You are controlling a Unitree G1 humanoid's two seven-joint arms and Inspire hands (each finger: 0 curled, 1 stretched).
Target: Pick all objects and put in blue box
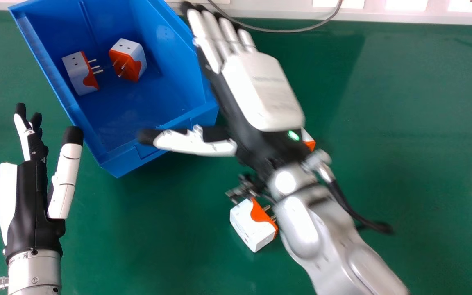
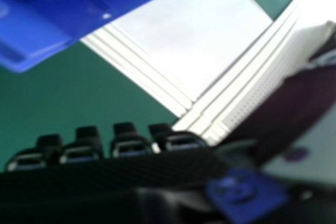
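The right hand [image 1: 260, 90] is open, its fingers straight and its thumb spread out over the near end of the blue box [image 1: 125, 104]. Inside the box, left of those fingers and beyond the thumb, lie two white-and-orange plug adapters [image 1: 127, 59]. A third adapter [image 1: 248, 225] is on the green table [image 1: 158, 229], nearer than the thumb and just beside the wrist; a fourth [image 1: 308, 139] peeks out right of the palm's heel, mostly hidden. The left hand [image 1: 31, 205], left of the box, is relaxed and empty; its cuff bears a tiny printed code [image 1: 25, 255].
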